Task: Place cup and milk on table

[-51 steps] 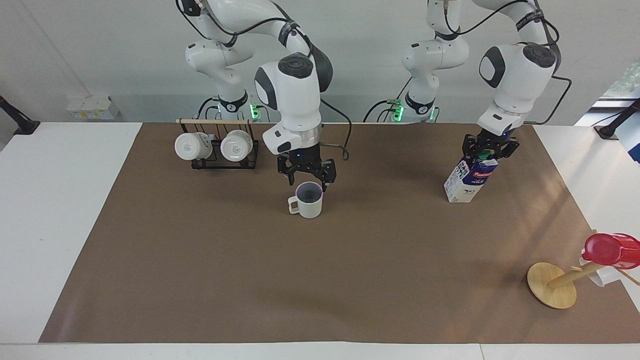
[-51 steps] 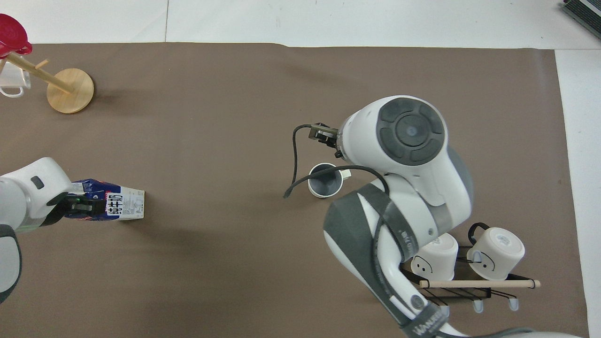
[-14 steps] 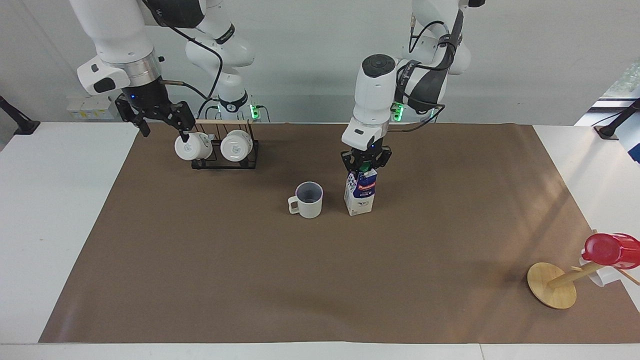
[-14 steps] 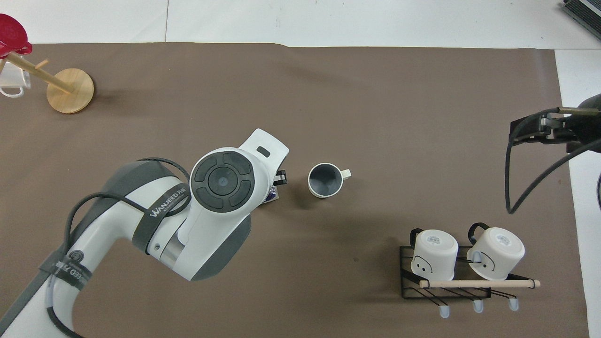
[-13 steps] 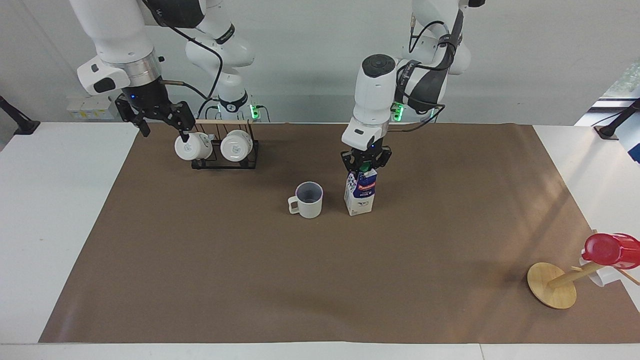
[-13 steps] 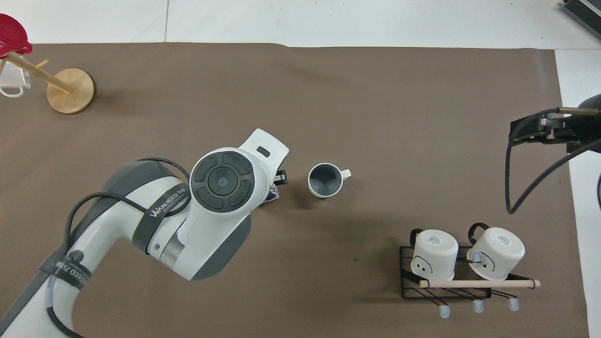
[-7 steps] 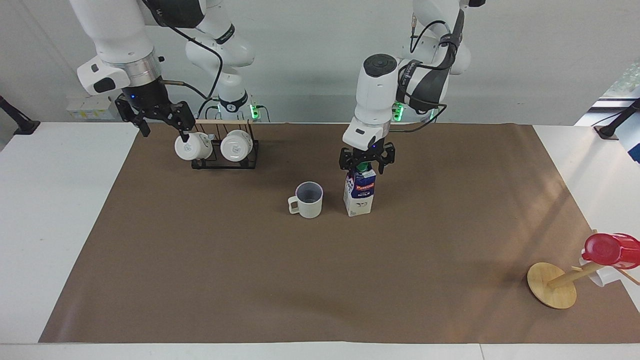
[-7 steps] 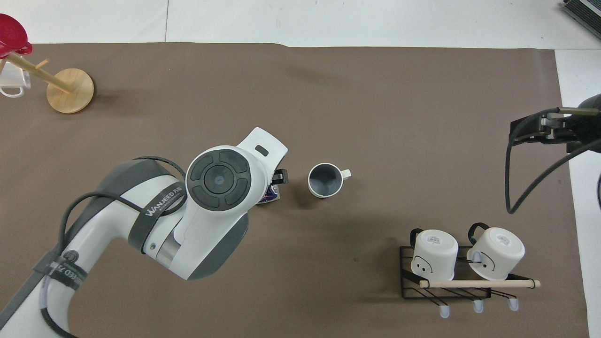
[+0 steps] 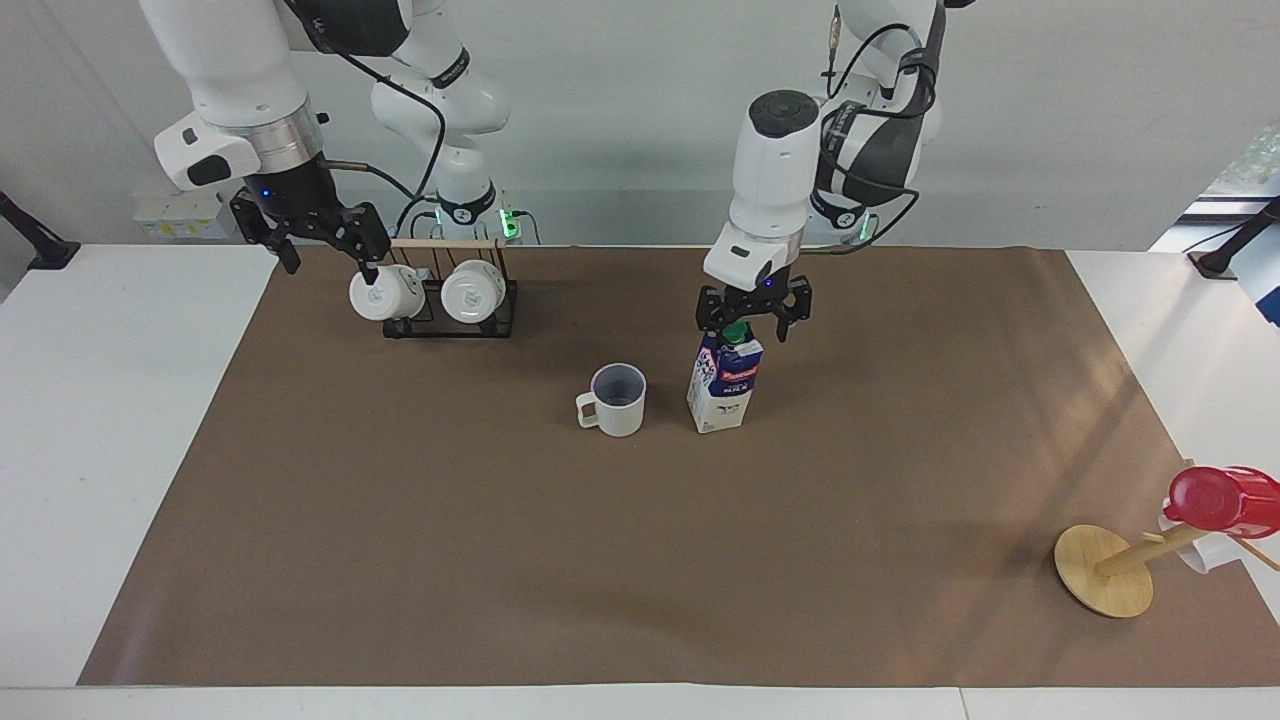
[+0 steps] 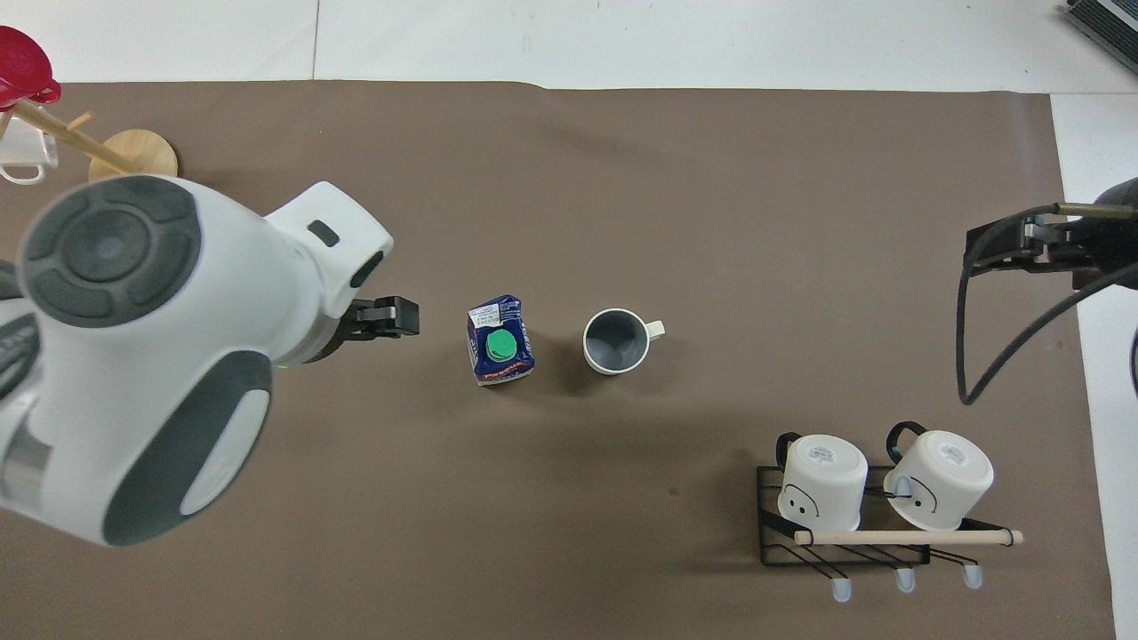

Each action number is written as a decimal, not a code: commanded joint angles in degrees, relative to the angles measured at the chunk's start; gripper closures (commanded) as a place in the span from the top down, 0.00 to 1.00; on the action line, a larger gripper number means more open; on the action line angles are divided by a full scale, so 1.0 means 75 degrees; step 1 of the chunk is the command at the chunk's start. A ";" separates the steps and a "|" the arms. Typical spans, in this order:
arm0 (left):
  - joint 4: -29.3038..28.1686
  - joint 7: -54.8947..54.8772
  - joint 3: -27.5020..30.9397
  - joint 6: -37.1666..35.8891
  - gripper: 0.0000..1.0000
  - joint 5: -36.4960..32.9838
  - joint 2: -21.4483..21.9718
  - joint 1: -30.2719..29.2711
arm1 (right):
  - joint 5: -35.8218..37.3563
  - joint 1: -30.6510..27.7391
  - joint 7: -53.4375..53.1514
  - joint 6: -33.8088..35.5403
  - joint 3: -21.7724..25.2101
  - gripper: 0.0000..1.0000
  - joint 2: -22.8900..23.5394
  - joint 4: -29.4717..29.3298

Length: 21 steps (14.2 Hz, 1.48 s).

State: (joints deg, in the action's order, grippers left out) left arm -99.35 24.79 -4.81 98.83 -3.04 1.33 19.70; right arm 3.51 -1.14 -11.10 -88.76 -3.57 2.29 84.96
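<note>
The cup (image 9: 617, 400) stands upright on the brown sheet of the table (image 9: 400, 550), its handle toward the right arm's end; it also shows in the overhead view (image 10: 613, 341). The milk (image 9: 725, 385) stands upright beside it, toward the left arm's end, green cap up (image 10: 500, 341). My left gripper (image 9: 753, 318) is open and empty higher than the carton's cap and off to its side, toward the left arm's end, clear of it. One of its fingers (image 10: 391, 317) shows in the overhead view. My right gripper (image 9: 322, 243) is open and empty, held high over the mug rack's end.
A black wire rack (image 9: 440, 320) with two white mugs stands near the robots at the right arm's end (image 10: 880, 542). A wooden mug tree (image 9: 1105, 572) carrying a red cup (image 9: 1222, 500) stands far from the robots at the left arm's end.
My left gripper has opened, let go of the milk carton and risen off it toward the left arm's end. The carton stays standing beside the cup. The right arm has moved up and away from the cup.
</note>
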 commanded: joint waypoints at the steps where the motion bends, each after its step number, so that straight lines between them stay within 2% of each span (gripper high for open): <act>1: 0.0496 -0.0888 -0.0026 -0.0846 1.00 0.0275 0.0009 -0.0608 | -0.0140 -0.0094 0.0120 0.0117 -0.0040 1.00 0.0046 -0.0090; 4: 0.0555 -0.1955 -0.0026 -0.1304 1.00 0.0639 0.0489 -0.1522 | -0.0140 -0.0094 0.0120 0.0117 -0.0040 1.00 0.0046 -0.0090; 8: 0.0579 -0.2474 -0.0015 -0.1880 1.00 0.0639 0.0584 -0.2145 | -0.0140 -0.0094 0.0120 0.0117 -0.0040 1.00 0.0046 -0.0090; 12: 0.0567 -0.2439 -0.0015 -0.1927 1.00 0.0592 0.0760 -0.2310 | -0.0140 -0.0094 0.0120 0.0117 -0.0040 1.00 0.0046 -0.0090; 21: 0.0556 -0.2438 0.0044 -0.1891 1.00 0.0592 0.0760 -0.2380 | -0.0140 -0.0094 0.0120 0.0117 -0.0040 1.00 0.0046 -0.0090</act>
State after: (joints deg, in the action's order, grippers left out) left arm -95.14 6.91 -4.07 85.58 0.75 6.40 2.73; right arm 3.51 -1.14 -11.10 -88.76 -3.57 2.29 84.96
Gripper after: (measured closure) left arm 0.000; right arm 0.000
